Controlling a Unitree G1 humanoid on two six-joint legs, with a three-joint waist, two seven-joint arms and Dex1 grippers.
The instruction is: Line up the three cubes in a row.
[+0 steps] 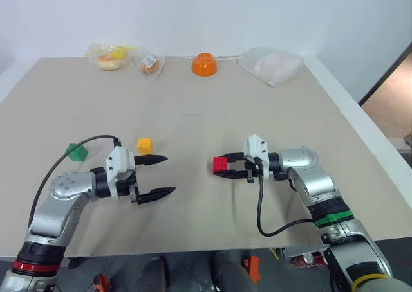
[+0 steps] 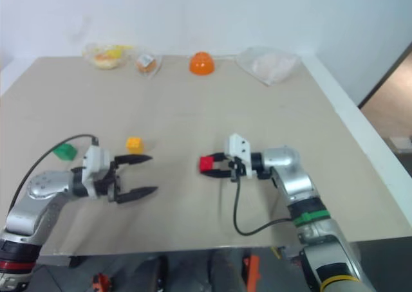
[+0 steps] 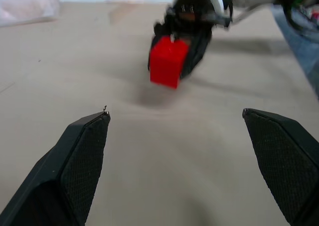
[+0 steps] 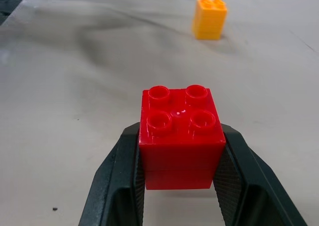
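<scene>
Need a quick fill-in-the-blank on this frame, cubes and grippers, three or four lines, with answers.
1. The right gripper is shut on the ____ cube.
2. The left gripper holds nothing; its fingers are ____.
3. The yellow cube sits on the table between the red cube and the ____ cube.
4. The bowl at the table's far edge is coloured ____.

Answers: red; open; green; orange
</scene>
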